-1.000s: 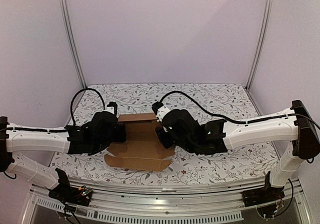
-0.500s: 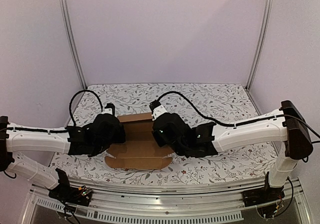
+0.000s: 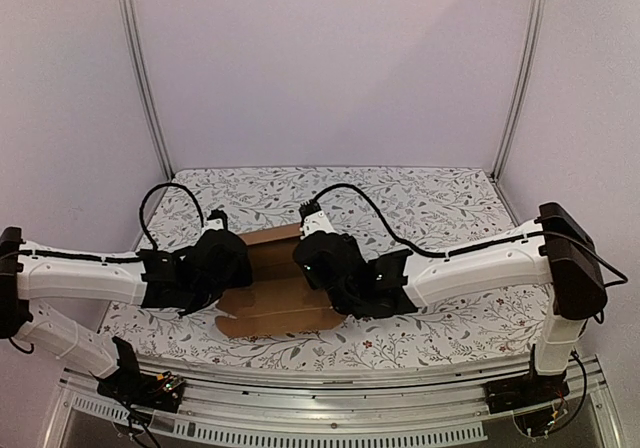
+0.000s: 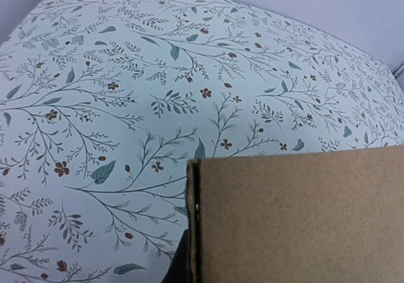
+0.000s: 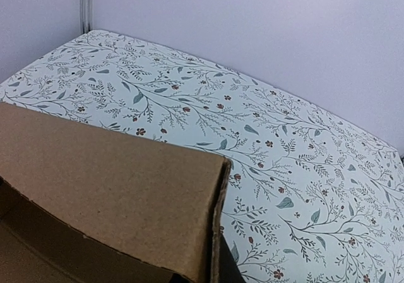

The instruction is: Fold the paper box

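The paper box (image 3: 275,280) is plain brown cardboard, lying partly folded on the floral table between my two arms. Its back wall stands up and a flat flap reaches toward the near edge. My left gripper (image 3: 236,260) is at its left side wall. In the left wrist view that wall (image 4: 297,220) fills the lower right, with one dark finger (image 4: 179,265) pressed against its doubled edge. My right gripper (image 3: 308,260) is at the right side wall. That wall (image 5: 107,194) fills the lower left of the right wrist view, with a dark finger (image 5: 225,267) against its edge. The other fingers are hidden.
The floral table cover (image 3: 420,203) stretches behind and to both sides of the box. Lilac walls and metal corner posts (image 3: 140,78) enclose the back. A metal rail (image 3: 330,408) runs along the near edge.
Both grippers have moved inward toward each other. The box's side walls have come closer together and stand steeper, so the box looks narrower from above.
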`<state>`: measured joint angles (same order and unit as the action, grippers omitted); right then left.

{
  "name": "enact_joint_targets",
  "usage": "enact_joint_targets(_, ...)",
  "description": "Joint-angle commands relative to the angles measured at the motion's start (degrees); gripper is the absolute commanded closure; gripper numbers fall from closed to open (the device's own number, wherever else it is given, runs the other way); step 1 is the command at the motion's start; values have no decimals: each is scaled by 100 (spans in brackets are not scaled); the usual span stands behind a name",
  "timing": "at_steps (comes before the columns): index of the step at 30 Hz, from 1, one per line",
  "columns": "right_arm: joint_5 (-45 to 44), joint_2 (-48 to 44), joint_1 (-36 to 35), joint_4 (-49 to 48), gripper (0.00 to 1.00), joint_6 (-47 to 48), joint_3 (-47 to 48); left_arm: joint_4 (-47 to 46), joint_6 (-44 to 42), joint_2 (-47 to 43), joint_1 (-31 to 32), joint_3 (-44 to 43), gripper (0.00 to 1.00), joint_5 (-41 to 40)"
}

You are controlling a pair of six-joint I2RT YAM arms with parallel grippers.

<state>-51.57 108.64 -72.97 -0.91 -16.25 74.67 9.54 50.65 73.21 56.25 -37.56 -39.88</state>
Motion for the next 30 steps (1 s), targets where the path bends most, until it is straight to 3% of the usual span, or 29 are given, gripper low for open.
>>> enact_joint_targets(1,62,215,-167,-159,100,-10,155,132,116,145,81,-246,100,2)
enact_joint_targets(10,-236,281,-194,-144,100,-10,265,131,53,223,96,-340,71,185)
enact_joint_targets(21,-396,351,-143,-86,100,201,338,130,-334,-134,223,-247,45,824)
enact_joint_targets(30,-18,412,156,-100,100,311,248,237,-767,-916,229,87,37,1655)
